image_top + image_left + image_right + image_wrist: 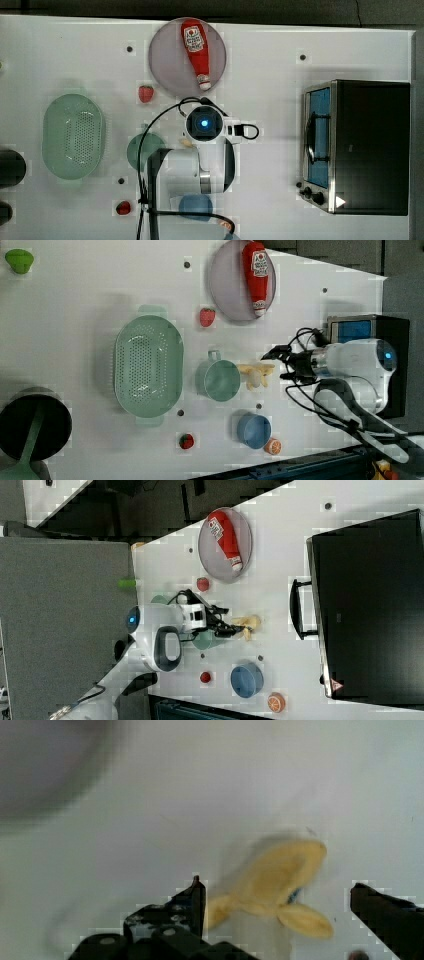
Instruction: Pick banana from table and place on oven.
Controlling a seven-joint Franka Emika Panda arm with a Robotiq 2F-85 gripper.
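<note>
The banana, a pale yellow curved piece, lies on the white table beside a green mug. It also shows in the left view and the right view. My gripper is open and points down over it, and in the wrist view one black finger stands on each side of the banana. Nothing is held. The oven, black-topped with a blue glass door, stands at the top view's right, well apart from the arm.
A ketchup bottle lies on a grey plate. A strawberry, a green colander, a blue cup, an orange slice and a second red fruit surround the arm. A black pot sits in the left view's lower left corner.
</note>
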